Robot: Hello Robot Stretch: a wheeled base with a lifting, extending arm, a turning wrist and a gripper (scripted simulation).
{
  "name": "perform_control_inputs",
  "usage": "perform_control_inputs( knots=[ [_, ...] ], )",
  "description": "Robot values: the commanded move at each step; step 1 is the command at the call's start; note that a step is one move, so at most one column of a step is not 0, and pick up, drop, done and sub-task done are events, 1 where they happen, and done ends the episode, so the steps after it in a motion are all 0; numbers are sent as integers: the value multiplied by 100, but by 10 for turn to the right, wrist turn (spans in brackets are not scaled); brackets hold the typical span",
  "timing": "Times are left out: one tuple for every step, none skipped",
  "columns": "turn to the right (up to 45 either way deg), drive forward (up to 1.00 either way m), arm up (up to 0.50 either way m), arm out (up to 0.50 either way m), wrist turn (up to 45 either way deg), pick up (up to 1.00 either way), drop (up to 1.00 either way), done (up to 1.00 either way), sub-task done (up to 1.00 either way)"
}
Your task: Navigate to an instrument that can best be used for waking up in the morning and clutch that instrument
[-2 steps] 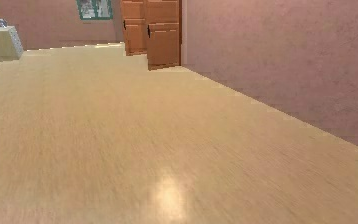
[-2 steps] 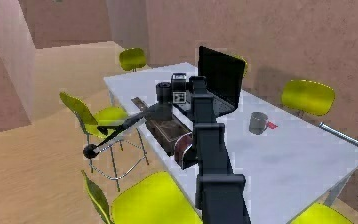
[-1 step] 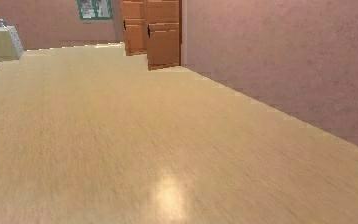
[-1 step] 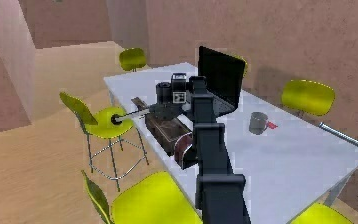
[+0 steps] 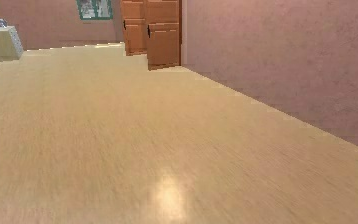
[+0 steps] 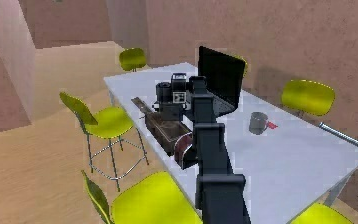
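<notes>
Stretch's gripper (image 6: 175,98) reaches over the pale tabletop (image 6: 287,165) at the end of the dark arm (image 6: 215,150). It is the small dark boxy shape over the table's far half, toward the left edge and just beside an open laptop (image 6: 222,75). Whether the gripper holds anything cannot be told: no separate object shows at the fingers, and the dark shapes of wrist and gripper merge.

The drive to the table looks complete, with the robot drawn up alongside it and the arm extended across the near edge. By its build, the rounded dark-red object with a pale rim, beside the arm, is the likeliest candidate for the waking instrument, though it is too small to name with confidence. What seems left is a sure grasp and a lift clear of the tabletop; neither can be confirmed.

The object appears rounded, so no long axis stands out. The paler patch on the gripper is a square marker.

Elsewhere on the table, a grey mug (image 6: 257,122) stands toward the right edge, and a long brown item (image 6: 155,113) lies along the left edge. Yellow-green chairs (image 6: 107,120) ring the table. Ahead of the robot lie bare wood floor (image 5: 137,140), a pink wall (image 5: 287,50) and brown doors (image 5: 155,32).
</notes>
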Motion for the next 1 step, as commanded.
perform_control_inputs(
  knots=[
    [0, 0, 0, 0, 150, 0, 0, 0, 0]
  ],
)
